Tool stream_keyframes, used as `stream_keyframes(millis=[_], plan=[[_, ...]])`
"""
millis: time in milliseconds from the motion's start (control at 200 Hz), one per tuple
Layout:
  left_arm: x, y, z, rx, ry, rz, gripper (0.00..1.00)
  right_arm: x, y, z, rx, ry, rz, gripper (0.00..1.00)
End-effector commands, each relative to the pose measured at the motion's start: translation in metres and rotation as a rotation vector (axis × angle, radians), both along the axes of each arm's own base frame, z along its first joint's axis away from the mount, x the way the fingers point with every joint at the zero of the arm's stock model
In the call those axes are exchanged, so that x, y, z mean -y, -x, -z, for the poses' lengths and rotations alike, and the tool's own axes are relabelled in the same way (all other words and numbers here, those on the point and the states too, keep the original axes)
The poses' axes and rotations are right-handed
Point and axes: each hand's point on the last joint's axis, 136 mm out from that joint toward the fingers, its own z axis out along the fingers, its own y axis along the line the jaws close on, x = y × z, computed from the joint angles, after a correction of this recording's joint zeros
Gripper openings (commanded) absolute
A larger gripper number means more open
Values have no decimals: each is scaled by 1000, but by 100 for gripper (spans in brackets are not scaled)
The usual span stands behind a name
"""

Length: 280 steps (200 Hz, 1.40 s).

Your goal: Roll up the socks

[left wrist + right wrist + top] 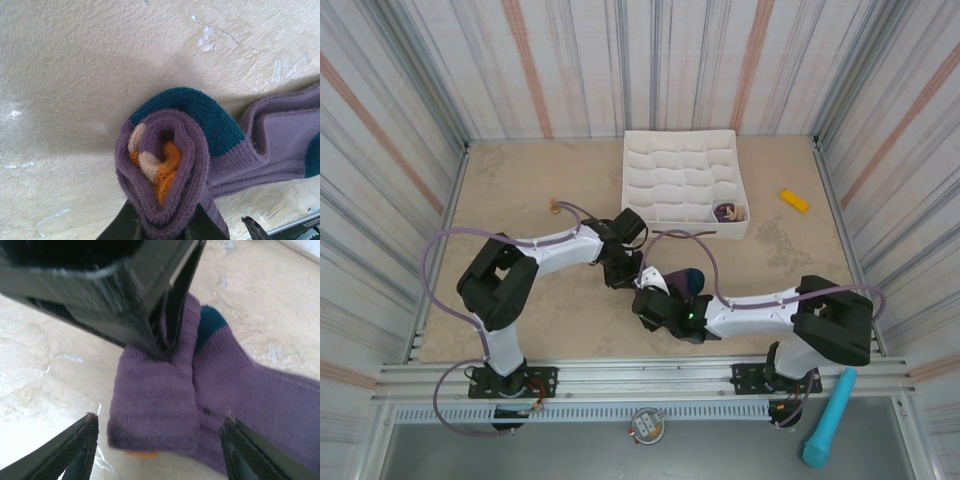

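The socks (pixel 170 155) lie together on the tan table, purple knit with a teal heel. One end is wound into a roll, and orange and cream toes show in its core. My left gripper (pixel 162 227) is shut on that roll, pinching it from both sides. In the top view it (pixel 623 272) sits just left of the socks (pixel 682 279). My right gripper (pixel 160 440) is open, its fingertips (pixel 82 440) standing either side of the roll (pixel 155 400) without touching it. The left gripper's black body (pixel 110 295) comes down onto the roll from above. The unrolled part trails to the right.
A white compartmented tray (pixel 638 190) stands behind the socks, with a small rolled bundle (pixel 728 211) in a front compartment. A yellow piece (pixel 794 200) lies at the right. Striped walls close in the table on three sides. A teal tool (pixel 828 418) lies beyond the near rail.
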Motion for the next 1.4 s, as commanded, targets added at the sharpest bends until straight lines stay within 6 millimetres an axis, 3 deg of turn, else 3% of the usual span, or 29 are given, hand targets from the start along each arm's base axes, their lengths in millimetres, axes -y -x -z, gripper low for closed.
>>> stream_keyframes(millis=[0,271,496,696,736,872,1002,1112,1232,1398], plan=[[-5,7,5,-51,-21,-8,0,-9,-13,-8,80,22,9,66],[-6,8,8,-63,-14,-18,0,0,-10,14,47,80,46,51],[-7,5,10,-67,13,-41,0,16,2,34,-34,105,87,21],[-1,-5,-5,5,84,-50,58,33,17,48,-167,-27,136,4],[-2,-8,-12,32,98,-66,65,36,20,51,-204,-67,145,2],[3,-24,-38,143,226,-101,77,47,26,60,-344,-241,179,0],[4,-33,-64,274,312,-87,80,59,25,61,-459,-420,232,0],[3,-35,-75,347,343,-52,79,72,23,59,-530,-530,287,0],[1,-31,-70,354,327,-36,78,88,22,63,-602,-566,377,0],[15,-21,-56,326,299,23,71,98,25,72,-695,-619,463,0]])
